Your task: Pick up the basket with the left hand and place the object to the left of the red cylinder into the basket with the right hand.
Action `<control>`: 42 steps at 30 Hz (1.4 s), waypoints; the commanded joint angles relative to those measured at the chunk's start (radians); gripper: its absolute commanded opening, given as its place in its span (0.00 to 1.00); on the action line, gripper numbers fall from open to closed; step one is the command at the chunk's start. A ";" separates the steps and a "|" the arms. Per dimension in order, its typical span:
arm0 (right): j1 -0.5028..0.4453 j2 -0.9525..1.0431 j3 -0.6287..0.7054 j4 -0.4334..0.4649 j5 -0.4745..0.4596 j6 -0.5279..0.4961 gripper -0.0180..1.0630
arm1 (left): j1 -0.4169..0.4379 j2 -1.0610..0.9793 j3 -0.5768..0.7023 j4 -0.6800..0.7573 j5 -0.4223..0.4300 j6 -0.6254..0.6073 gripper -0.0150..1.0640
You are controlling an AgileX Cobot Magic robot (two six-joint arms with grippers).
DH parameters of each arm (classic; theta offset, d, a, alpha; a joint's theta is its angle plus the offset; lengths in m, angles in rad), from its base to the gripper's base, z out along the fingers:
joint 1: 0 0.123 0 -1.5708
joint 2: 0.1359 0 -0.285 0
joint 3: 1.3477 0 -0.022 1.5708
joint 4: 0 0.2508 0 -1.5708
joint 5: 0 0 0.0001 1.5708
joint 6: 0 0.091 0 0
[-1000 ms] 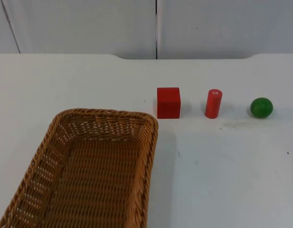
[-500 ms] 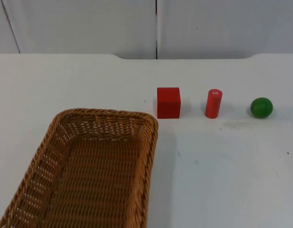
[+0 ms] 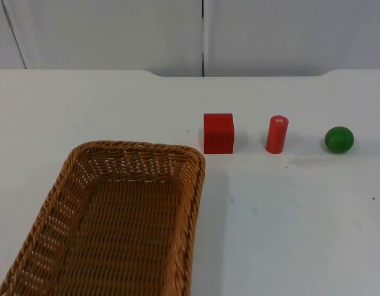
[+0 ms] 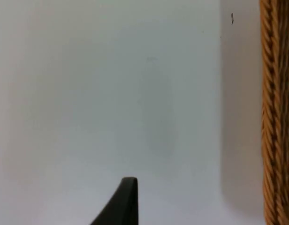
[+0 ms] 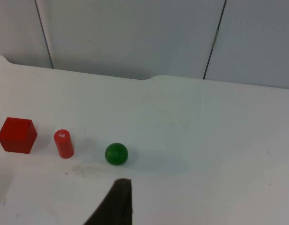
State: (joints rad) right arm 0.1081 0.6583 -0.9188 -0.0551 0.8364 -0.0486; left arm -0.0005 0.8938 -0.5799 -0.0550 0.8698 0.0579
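Observation:
A brown wicker basket stands on the white table at the front left. A red cube sits just left of an upright red cylinder, with a green ball further right. My left gripper hangs over bare table beside the basket's rim, not touching it. My right gripper is well back from the row, looking at the cube, the cylinder and the ball. Neither gripper holds anything that I can see.
The grey partition wall closes the table's far edge. White table stretches in front of the three objects and right of the basket.

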 commanded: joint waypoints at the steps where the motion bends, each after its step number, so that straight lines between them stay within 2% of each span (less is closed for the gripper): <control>1: -0.005 0.001 -0.005 -0.003 -0.010 -0.007 0.99 | 0.002 0.036 -0.010 -0.015 -0.030 0.007 0.99; 5: -0.005 0.001 -0.005 -0.003 -0.010 -0.007 0.99 | 0.002 0.117 -0.027 -0.024 -0.063 0.016 0.99; 9: -0.005 0.001 -0.005 -0.003 -0.010 -0.007 0.99 | 0.002 0.248 -0.083 -0.057 -0.097 0.079 0.99; 17: -0.005 0.001 -0.005 -0.003 -0.006 -0.007 0.99 | 0.002 0.455 -0.152 -0.090 -0.107 0.122 0.99; 22: -0.005 0.001 -0.005 -0.003 -0.002 -0.007 0.99 | 0.002 0.612 -0.185 -0.253 -0.165 0.276 0.99; 26: -0.005 0.001 -0.005 -0.003 0.000 -0.007 0.99 | 0.002 0.687 -0.224 -0.349 -0.177 0.371 0.99; 34: -0.005 0.001 -0.005 -0.003 0.005 -0.007 0.99 | 0.002 0.822 -0.287 -0.358 -0.179 0.393 0.99; 42: -0.005 0.001 -0.005 -0.003 0.005 -0.007 0.99 | 0.000 0.923 -0.287 -0.491 -0.184 0.501 0.99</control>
State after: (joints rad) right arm 0.1081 0.6583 -0.9188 -0.0551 0.8420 -0.0486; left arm 0.0000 1.8032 -0.8601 -0.4996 0.6889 0.5282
